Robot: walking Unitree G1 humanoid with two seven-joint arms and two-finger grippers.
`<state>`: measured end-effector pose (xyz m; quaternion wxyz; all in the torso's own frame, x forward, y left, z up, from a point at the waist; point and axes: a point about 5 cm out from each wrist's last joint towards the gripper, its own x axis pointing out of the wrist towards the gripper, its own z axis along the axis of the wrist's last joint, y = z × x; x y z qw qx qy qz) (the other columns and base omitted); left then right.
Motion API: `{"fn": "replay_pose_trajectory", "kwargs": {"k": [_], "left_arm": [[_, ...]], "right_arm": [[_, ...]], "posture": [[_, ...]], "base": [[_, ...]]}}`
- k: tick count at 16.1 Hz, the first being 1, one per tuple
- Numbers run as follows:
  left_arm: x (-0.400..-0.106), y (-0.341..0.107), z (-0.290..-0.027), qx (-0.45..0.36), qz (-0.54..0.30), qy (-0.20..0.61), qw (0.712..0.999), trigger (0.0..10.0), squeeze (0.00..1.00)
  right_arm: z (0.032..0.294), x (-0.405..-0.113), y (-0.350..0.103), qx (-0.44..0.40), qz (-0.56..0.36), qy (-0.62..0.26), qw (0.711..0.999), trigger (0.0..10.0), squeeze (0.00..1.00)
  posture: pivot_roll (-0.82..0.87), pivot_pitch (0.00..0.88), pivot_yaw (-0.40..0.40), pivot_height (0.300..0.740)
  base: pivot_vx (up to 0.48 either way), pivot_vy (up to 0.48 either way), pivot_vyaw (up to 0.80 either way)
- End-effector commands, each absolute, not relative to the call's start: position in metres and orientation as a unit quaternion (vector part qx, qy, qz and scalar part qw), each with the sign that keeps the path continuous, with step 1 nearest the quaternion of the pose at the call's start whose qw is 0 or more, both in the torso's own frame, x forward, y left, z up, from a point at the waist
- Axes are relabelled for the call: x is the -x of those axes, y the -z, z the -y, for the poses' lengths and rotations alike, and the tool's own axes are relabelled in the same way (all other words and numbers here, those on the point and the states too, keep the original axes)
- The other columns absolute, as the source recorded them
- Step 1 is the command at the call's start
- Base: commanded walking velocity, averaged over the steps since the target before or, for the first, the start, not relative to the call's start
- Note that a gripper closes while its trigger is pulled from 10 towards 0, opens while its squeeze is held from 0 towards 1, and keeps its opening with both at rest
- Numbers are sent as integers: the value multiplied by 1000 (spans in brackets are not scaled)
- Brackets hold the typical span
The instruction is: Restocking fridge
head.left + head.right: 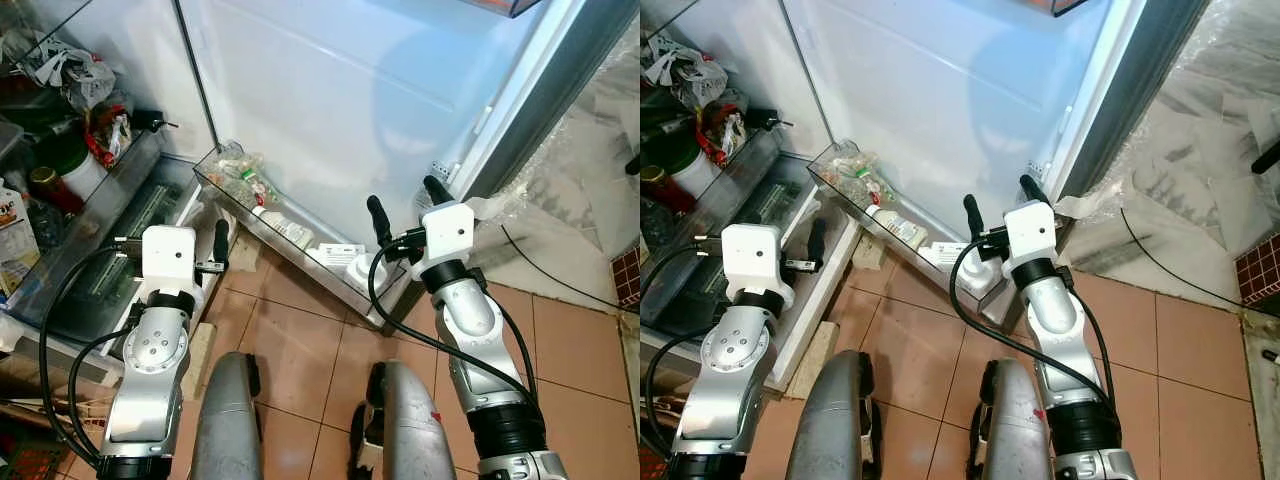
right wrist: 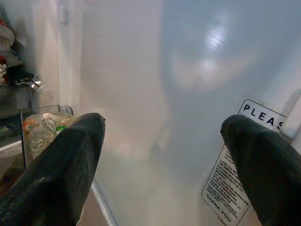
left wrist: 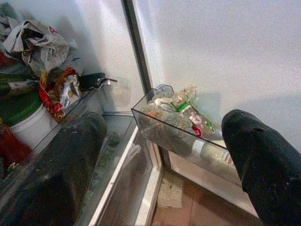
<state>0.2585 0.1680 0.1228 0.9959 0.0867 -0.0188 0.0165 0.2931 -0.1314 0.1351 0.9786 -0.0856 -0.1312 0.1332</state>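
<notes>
Clear door bin (image 1: 232,208) runs lengthwise along the open fridge door (image 1: 350,110); left pincer (image 3: 160,160) and right pincer (image 1: 407,203) both released, empty.

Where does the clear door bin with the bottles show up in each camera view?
Left eye view: door bin, centre, between both arms.
Right eye view: door bin, left of centre.
Left wrist view: door bin, middle, between the fingers.
Right wrist view: its end, beside one finger.
Shared landmark: the white fridge door.
</notes>
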Motion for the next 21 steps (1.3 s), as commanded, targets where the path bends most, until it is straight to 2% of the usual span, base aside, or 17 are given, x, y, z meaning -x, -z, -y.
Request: {"fn": "replay_pose_trajectory", "kwargs": {"k": [1, 8, 10, 13, 21], "left_arm": [[-258, -121, -167, -86, 18, -17, 996, 10000, 0], [-259, -122, -168, -88, 19, -17, 996, 10000, 0], [-260, -122, -168, -87, 19, -17, 996, 10000, 0], [-261, -122, -169, -86, 21, -17, 996, 10000, 0], [-263, -124, -168, -83, 26, -12, 996, 10000, 0]], "right_arm": [[133, -294, -143, 86, 144, -129, 977, 10000, 0], [128, -293, -146, 72, 147, -147, 975, 10000, 0], [126, -295, -144, 92, 138, -134, 977, 10000, 0], [122, -295, -147, 74, 143, -153, 975, 10000, 0], [119, -299, -150, 52, 142, -157, 976, 10000, 0]], "posture": [[104, 99, -9, 631], [105, 103, -5, 631], [106, 101, -4, 631], [109, 96, -1, 631], [107, 93, 3, 721]], "base": [[-277, 0, 0], [-277, 0, 0], [-251, 0, 0], [0, 0, 0], [0, 0, 0]]}}
